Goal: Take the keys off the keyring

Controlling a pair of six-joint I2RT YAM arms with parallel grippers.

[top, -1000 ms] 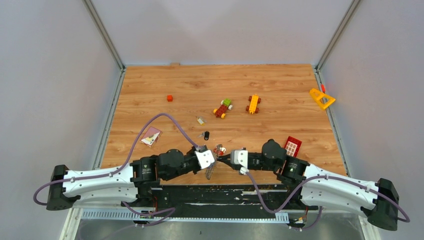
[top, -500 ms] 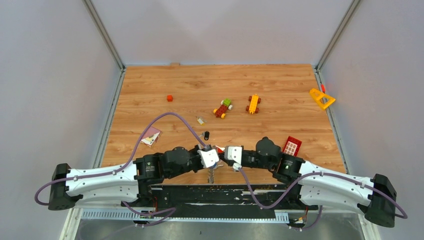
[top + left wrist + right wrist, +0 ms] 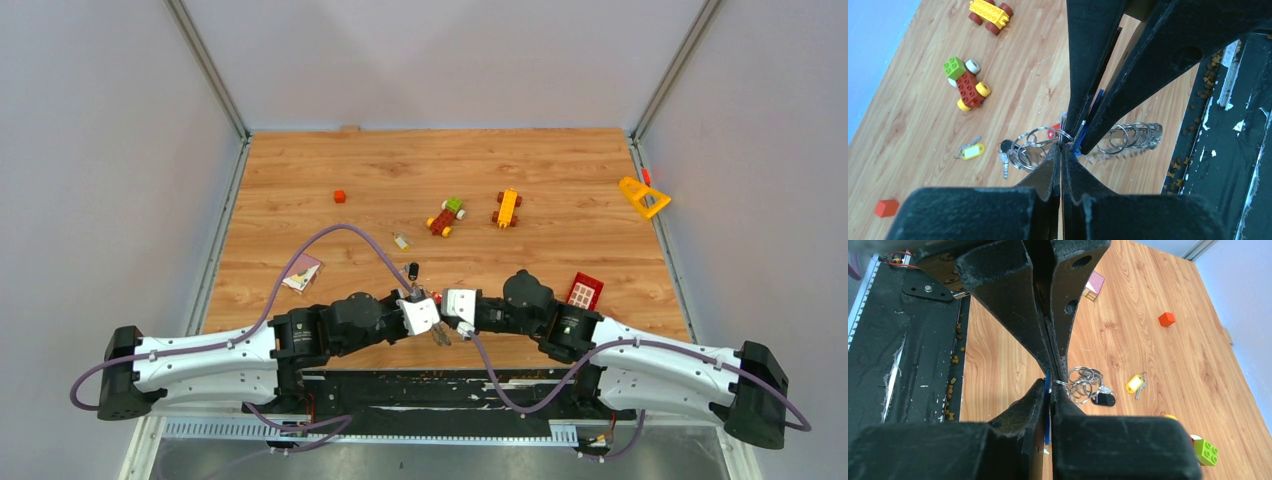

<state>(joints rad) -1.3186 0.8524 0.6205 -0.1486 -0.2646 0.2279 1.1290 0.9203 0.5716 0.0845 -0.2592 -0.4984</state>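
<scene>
Left wrist shows my left hand (image 3: pixel 1061 146) pinched shut on the keyring (image 3: pixel 1143 136) at 6 o'clock over the surface (image 3: pixel 923 125), my right hand (image 3: pixel 1075 142) clamped on the blue key (image 3: pixel 1095 107), seemingly not yet freed.

White arm shells (image 3: pixel 200 365), black round joints (image 3: pixel 345 322), purple cables (image 3: pixel 330 231), black tapered tool fingers (image 3: pixel 978 212)

blue key (image 3: pixel 1047 407) hidden mostly in right gripper (image 3: pixel 1050 383), keyring (image 3: pixel 1035 147) partly covered

Bright, even light; soft shadows.
</scene>
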